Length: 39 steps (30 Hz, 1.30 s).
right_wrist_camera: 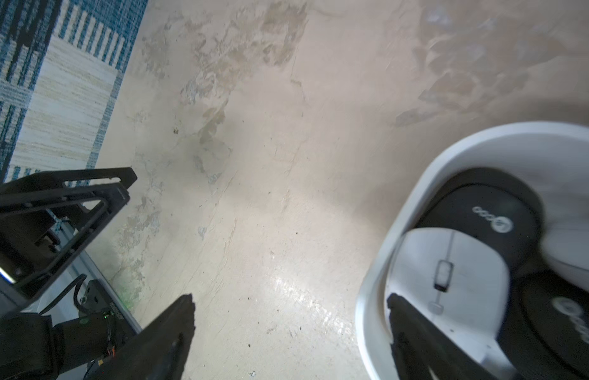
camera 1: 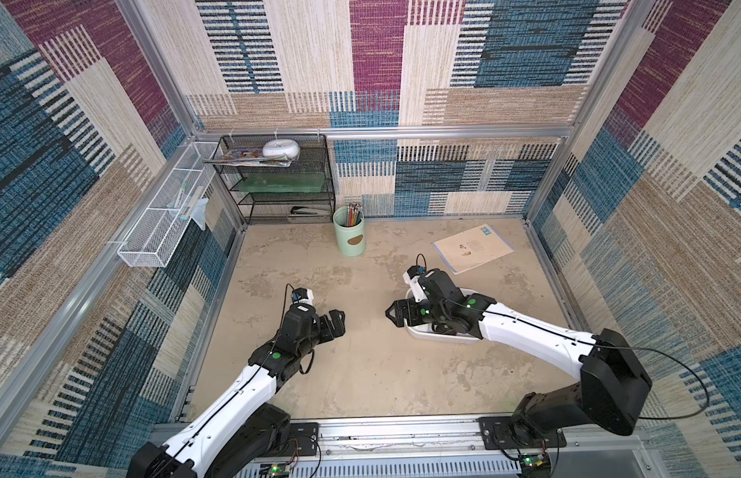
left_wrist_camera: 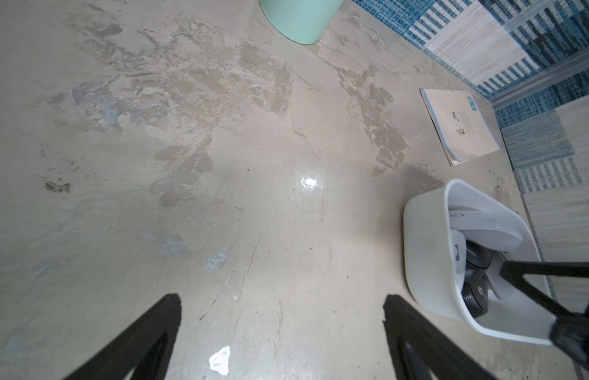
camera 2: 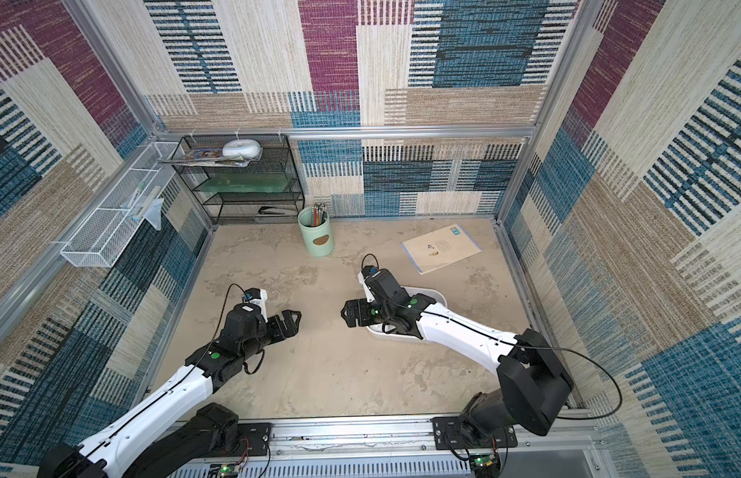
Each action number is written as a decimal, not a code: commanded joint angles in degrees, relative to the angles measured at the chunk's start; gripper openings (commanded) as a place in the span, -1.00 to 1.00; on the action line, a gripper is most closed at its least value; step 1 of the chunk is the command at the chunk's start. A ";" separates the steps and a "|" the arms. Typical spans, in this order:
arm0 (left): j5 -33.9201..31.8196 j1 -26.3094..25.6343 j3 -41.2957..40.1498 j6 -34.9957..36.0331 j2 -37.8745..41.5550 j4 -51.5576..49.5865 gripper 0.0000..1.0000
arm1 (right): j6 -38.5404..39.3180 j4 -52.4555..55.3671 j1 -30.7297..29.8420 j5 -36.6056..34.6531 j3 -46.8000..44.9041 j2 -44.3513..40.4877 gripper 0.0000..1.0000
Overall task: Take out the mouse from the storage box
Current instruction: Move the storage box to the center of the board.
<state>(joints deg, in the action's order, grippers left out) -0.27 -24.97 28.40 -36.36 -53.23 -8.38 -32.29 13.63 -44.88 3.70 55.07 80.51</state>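
Mid-reach, your right fingers [right_wrist_camera: 168, 335] gape empty astride the left rim of the white plastic rounded storage box [right_wrist_camera: 401, 210]; centre them over the white computer mouse [right_wrist_camera: 451, 269], then close.

black mouse [right_wrist_camera: 484, 214]: white logo was too blurred to read
booklet [camera 1: 472, 248]: print was too small to read

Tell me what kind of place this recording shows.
Likely a mock office desk in a carpet-walled robot cell: pen cup, black mesh shelf rack, booklet, and a storage box holding computer mice.
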 commanded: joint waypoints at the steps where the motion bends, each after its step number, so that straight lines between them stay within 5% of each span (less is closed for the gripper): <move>1: 2.54 -3.62 4.38 2.69 -4.87 -0.32 0.99 | 0.21 5.69 0.14 -13.27 0.24 -3.99 0.92; 6: 3.79 -10.93 13.28 3.12 -16.58 -0.24 0.99 | -0.12 8.92 2.77 -22.85 -2.50 -10.96 0.97; 16: 2.40 -19.86 31.77 6.04 -38.08 -4.20 1.00 | -5.14 7.74 8.32 -25.48 -11.91 -19.98 0.98; 26: -5.64 -19.79 46.56 6.83 -52.21 -13.59 0.94 | -7.06 7.01 8.63 -24.66 -14.91 -21.62 0.98; 39: -5.51 -15.96 46.87 4.45 -56.32 -15.40 0.74 | -6.50 7.79 8.67 -26.36 -14.52 -21.45 0.98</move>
<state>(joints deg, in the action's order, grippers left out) -3.99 -41.98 76.12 -31.42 -109.91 -21.12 -38.68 21.32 -36.23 -21.02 40.16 59.16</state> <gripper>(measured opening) 0.875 0.988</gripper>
